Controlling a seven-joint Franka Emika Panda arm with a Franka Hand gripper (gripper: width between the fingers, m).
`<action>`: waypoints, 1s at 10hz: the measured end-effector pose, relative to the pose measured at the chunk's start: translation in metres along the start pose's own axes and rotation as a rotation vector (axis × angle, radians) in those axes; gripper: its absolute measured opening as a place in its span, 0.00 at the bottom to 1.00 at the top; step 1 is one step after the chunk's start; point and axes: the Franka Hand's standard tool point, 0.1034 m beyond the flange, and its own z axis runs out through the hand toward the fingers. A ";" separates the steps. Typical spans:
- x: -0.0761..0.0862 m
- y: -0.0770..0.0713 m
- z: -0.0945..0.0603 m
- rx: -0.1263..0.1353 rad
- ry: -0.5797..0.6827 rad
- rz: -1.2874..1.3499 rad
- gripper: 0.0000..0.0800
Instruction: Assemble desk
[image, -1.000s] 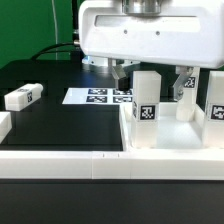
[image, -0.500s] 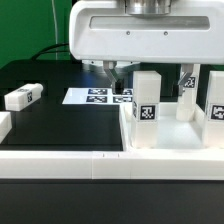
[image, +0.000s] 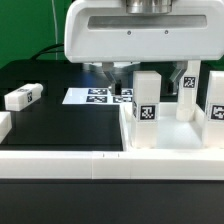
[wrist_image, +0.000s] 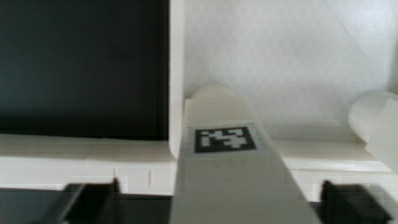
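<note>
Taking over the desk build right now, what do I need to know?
Gripper: open, jaws straddling the upright square white tagged leg, gaps both sides, nothing held.
Large white plastic tray-like desk top: on the black table, exterior view's right. That leg stands in a corner of it; a second upright leg stands further right. Seating of either: cannot tell.
Loose: one white tagged leg lying at the exterior view's left, another white piece cut by the frame edge.
Left: grip and seat this leg, then likely the loose ones.
</note>
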 end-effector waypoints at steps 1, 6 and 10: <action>0.000 0.000 0.000 0.000 0.000 0.003 0.63; 0.000 0.000 0.001 0.002 -0.001 0.197 0.36; 0.000 0.003 0.001 0.025 0.000 0.555 0.36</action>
